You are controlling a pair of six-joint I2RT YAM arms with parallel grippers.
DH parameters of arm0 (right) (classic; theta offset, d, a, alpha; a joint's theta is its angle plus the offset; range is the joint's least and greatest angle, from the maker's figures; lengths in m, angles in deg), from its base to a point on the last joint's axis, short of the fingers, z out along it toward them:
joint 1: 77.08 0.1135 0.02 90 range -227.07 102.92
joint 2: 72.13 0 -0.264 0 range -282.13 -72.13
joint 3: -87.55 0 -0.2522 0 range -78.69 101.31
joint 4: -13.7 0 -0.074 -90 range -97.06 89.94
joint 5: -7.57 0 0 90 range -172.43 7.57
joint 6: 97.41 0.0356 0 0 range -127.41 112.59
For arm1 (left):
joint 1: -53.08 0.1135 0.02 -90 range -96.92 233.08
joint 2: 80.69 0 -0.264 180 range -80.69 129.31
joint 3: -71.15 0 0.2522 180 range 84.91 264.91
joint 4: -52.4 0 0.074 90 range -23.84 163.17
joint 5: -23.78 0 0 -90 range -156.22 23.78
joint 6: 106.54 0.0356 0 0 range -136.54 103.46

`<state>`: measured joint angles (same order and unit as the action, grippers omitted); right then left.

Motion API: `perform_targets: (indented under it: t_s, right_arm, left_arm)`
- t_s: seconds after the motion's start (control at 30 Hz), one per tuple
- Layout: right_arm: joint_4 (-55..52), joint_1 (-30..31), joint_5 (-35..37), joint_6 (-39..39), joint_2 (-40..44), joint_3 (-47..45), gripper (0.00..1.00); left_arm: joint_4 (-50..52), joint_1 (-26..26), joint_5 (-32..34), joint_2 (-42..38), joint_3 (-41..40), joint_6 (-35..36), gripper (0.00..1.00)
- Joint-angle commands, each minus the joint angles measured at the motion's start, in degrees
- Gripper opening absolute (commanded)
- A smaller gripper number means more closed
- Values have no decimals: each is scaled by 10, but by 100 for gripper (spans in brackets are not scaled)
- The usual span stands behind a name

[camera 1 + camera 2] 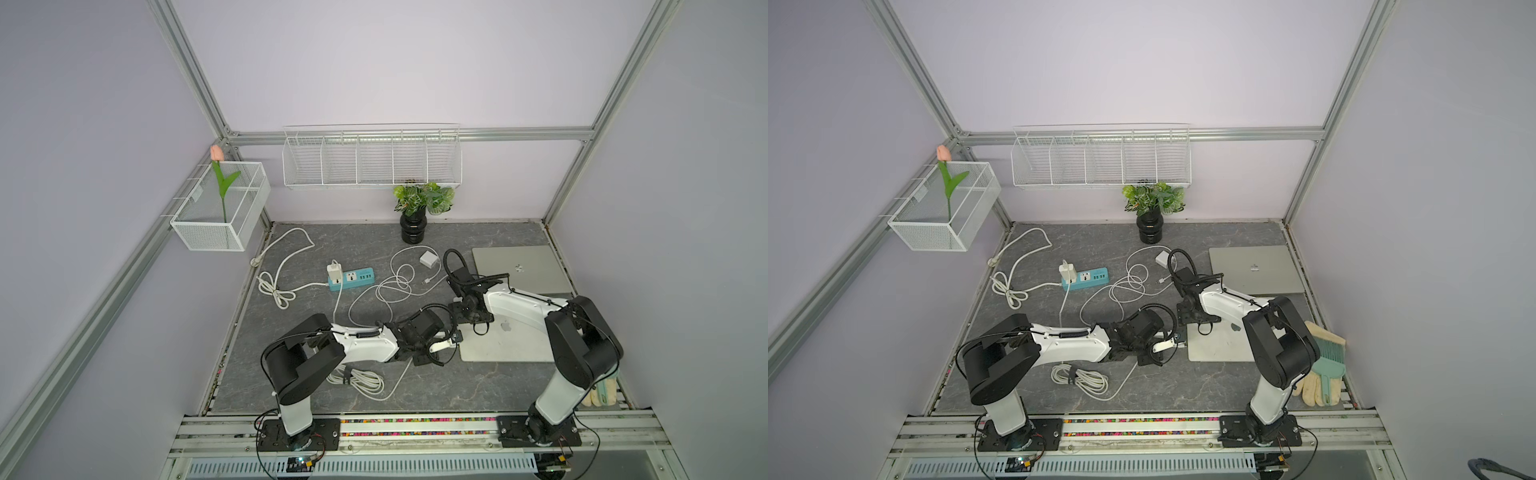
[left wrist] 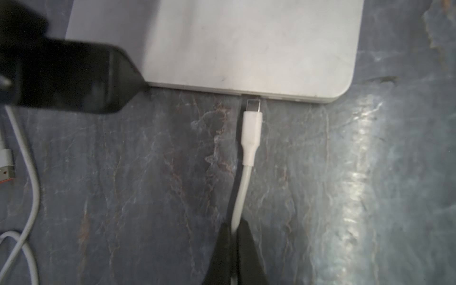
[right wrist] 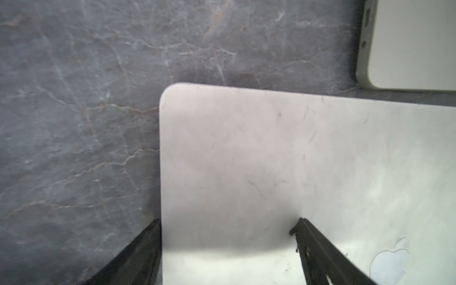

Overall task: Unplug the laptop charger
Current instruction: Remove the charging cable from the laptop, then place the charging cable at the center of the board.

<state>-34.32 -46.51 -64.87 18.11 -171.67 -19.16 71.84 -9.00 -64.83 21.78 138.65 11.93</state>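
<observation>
A closed silver laptop (image 1: 507, 345) lies at the front right of the mat. The laptop charger's white brick (image 1: 333, 272) sits in a teal power strip (image 1: 353, 279). In the left wrist view its white plug (image 2: 251, 133) lies in line with the port on the laptop's (image 2: 246, 44) side edge. The bare metal tip (image 2: 253, 104) shows nearly whole, right at the port's mouth. My left gripper (image 2: 234, 223) is shut on the charger's white cable (image 2: 243, 190) a little behind the plug. My right gripper (image 3: 227, 222) is open over the laptop's (image 3: 271, 148) lid near its left edge.
A second closed laptop (image 1: 523, 270) lies behind the first. A loose white adapter (image 1: 429, 259) and tangled cables (image 1: 399, 286) lie mid-mat. A cable coil (image 1: 357, 380) sits by the left arm. A potted plant (image 1: 415, 216) stands at the back; gloves and a brush (image 1: 1320, 365) lie front right.
</observation>
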Motion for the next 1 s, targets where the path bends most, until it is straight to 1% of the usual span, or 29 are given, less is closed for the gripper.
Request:
perform_targets:
  t_s: [0.0, 0.03, 0.13, 0.23, 0.33, 0.47, 0.53, 0.57, 0.67, 0.7, 0.73, 0.77, 0.83, 0.93, 0.97]
  right_arm:
    - [-60, -28, 38, 2, -16, -30, 84]
    - [-66, -30, 41, 0, -17, -29, 84]
    - [-60, -35, 20, -12, -8, -31, 84]
    - [-54, -35, 5, -19, 5, -29, 84]
    - [-56, -35, -3, -22, 27, -23, 84]
    - [-58, -36, -12, -22, 74, -17, 84]
    - [-62, -36, -18, -22, 96, -6, 85]
    - [-67, -35, -21, -24, 103, 1, 85]
    - [-73, -31, -23, -30, 115, 25, 85]
    - [-72, -29, -28, -36, 118, 33, 85]
    - [-69, -26, -31, -40, 120, 41, 85]
    - [-66, -24, -33, -43, 120, 49, 85]
    - [-60, -13, -38, -49, 119, 73, 85]
    - [-57, 3, -48, -58, 104, 123, 85]
    - [-52, 10, -57, -64, 96, 140, 85]
  left_arm:
    - [18, 15, 29, -10, -11, 18, 0]
    - [17, 20, 23, -15, -12, 17, 0]
    - [5, 34, 7, -24, -10, 15, 0]
    - [2, 35, 5, -13, 11, 17, 0]
    - [-15, 41, 11, 6, 35, 9, 0]
    - [-57, 61, -4, 9, 57, -5, 0]
    - [-57, 63, -1, 13, 72, 5, 0]
    - [-46, 63, -1, 16, 83, 8, 4]
    - [-46, 62, 1, 12, 85, 12, 31]
    - [-52, 62, 6, 3, 78, 11, 38]
    - [-62, 62, 15, -10, 69, 7, 42]
    - [-73, 62, 21, -27, 60, 4, 45]
    - [-104, 64, 43, -68, 38, -12, 45]
    - [-159, 68, 98, -143, 7, -49, 46]
    - [-182, 73, 121, -168, -3, -65, 49]
